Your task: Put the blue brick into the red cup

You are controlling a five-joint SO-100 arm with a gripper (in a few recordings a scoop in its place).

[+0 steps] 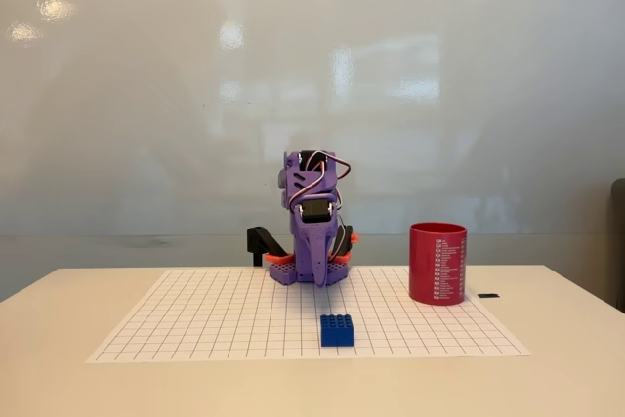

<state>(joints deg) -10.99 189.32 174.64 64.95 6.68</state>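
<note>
From the fixed view I see my purple arm folded down on itself at the far edge of the gridded mat, near the middle of that edge. Its upper links are stacked close over the perforated base, with the looped servo wires arching over the top. The fingers point at a slant down toward the mat, tucked in front of the base; from this angle they merge into one tapered purple shape and I cannot tell whether they are parted or pressed together. Nothing appears between them.

The blue brick sits flat on the mat close to its near edge, a little right of center, studs up in a visible row along its top. It is a small bright-blue block, well apart from the arm and untouched.

The red cup stands upright near the mat's far right corner, straight-sided, with a column of small white print running down its side. It is far taller than the brick and stands well apart from it. The mat lies on a pale surface.
</note>
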